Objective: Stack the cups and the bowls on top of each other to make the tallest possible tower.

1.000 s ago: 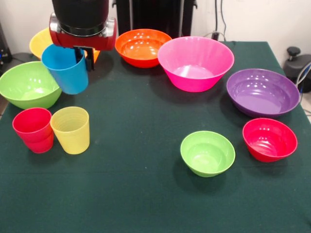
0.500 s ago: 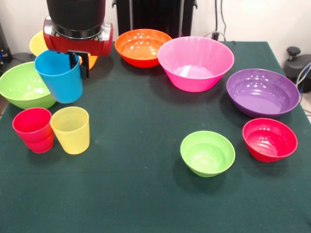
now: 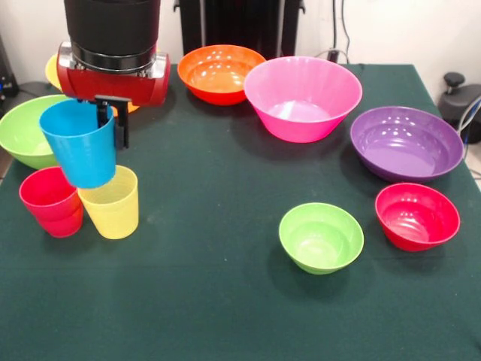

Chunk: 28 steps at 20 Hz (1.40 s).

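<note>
My gripper (image 3: 111,122) is shut on the rim of the blue cup (image 3: 79,150), with one finger inside it and one outside. The cup hangs tilted in the air, just above and between the red cup (image 3: 49,201) and the pale yellow cup (image 3: 113,207), which stand upright side by side at the left. The small lime-green bowl (image 3: 321,238) and the small red bowl (image 3: 417,216) sit apart at the right front. No tower shows; every bowl lies singly.
The large green bowl (image 3: 21,134) lies at the left edge, partly behind the blue cup. The arm hides most of the yellow bowl (image 3: 51,69). The orange bowl (image 3: 220,72), pink bowl (image 3: 302,98) and purple bowl (image 3: 406,143) line the back and right.
The gripper has carried the blue cup left and toward the front, from beside the large green bowl to a spot over the red and yellow cups.
</note>
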{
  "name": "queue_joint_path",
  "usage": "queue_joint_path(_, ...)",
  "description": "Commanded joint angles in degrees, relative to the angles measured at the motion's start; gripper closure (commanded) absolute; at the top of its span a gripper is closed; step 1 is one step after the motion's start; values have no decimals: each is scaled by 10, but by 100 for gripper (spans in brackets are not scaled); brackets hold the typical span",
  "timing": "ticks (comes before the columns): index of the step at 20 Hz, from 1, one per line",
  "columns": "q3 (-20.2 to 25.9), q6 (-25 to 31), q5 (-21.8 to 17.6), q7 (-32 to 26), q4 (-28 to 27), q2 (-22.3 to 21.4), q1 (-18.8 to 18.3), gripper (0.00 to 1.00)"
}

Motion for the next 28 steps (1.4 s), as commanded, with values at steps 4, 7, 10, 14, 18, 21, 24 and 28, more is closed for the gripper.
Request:
queue_joint_path(4, 49, -54, -18, -61, 55, 17, 4, 100)
queue_joint_path(7, 47, -58, -16, -58, 57, 18, 4, 100)
queue_joint_path(10, 47, -67, -13, -50, 64, 17, 4, 100)
queue_joint_path(14, 47, -79, -12, -45, 77, 13, 2, 100)
queue_joint_path(18, 46, -86, -12, -39, 87, 11, 1, 100)
queue_joint_path(21, 46, -89, -13, -38, 91, 11, 0, 100)
queue_joint_path(24, 44, -87, -14, -38, 92, 11, 0, 100)
queue_joint_path(28, 44, -85, -16, -44, 91, 14, -1, 100)
